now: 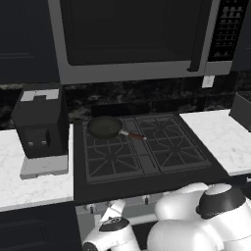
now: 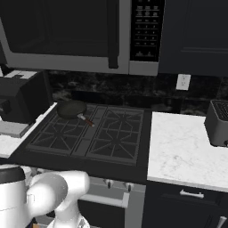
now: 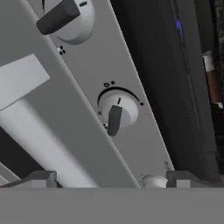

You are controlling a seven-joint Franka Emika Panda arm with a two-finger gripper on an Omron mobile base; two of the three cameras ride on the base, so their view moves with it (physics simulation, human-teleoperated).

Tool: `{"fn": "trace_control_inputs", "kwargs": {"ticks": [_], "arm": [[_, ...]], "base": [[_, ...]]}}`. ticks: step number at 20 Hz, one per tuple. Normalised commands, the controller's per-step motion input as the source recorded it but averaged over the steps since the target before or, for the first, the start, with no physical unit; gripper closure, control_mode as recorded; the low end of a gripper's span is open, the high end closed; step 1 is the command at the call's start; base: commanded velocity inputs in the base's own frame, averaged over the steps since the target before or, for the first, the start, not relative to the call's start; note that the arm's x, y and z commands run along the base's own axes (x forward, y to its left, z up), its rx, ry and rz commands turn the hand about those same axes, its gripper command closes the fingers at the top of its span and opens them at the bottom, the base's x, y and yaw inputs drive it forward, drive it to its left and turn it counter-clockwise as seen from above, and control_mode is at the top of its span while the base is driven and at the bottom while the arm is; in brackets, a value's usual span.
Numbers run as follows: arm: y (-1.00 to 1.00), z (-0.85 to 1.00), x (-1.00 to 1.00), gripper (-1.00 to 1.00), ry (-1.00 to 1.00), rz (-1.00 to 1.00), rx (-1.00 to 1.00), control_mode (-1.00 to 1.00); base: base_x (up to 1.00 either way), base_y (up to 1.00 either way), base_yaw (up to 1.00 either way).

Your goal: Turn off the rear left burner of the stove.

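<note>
The black stove (image 1: pixel 147 179) fills the counter's middle. Its rear left burner (image 1: pixel 94 140) has a dark frying pan (image 1: pixel 104 127) with a red handle sitting on the grate; the same pan (image 2: pixel 71 108) shows from the other side. In the hand view, the stove's grey front panel runs diagonally, with a silvery knob (image 3: pixel 117 111) at centre, its dark pointer turned downward. A second knob (image 3: pixel 70 17) sits at the top left. My gripper (image 3: pixel 111 179) is open just short of the panel, fingertips (image 3: pixel 41 178) spread wide with nothing between them. A small blue glint (image 3: pixel 178 27) shows over the cooktop edge.
A pale oven handle bar (image 3: pixel 39 127) crosses below the knobs. A black coffee machine (image 1: pixel 41 122) stands on the left counter and a toaster (image 2: pixel 218 122) on the right. The microwave (image 1: pixel 132 37) hangs above the cooktop. My arm (image 1: pixel 196 220) is low before the stove front.
</note>
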Motion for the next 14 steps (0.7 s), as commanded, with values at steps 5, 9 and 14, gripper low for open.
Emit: {"fn": "trace_control_inputs", "kwargs": {"ticks": [5,9,14], "arm": [[0.0,-0.03,0.05,-1.0,-0.21,-0.03,-0.06,-1.0],[0.0,0.0,0.18,-1.0,-0.12,0.0,-0.02,-1.0],[0.0,0.0,0.28,-1.0,-0.01,0.0,0.0,-1.0]], "base": [[0.0,0.0,0.0],[0.0,0.0,0.0],[0.0,0.0,0.0]]}}
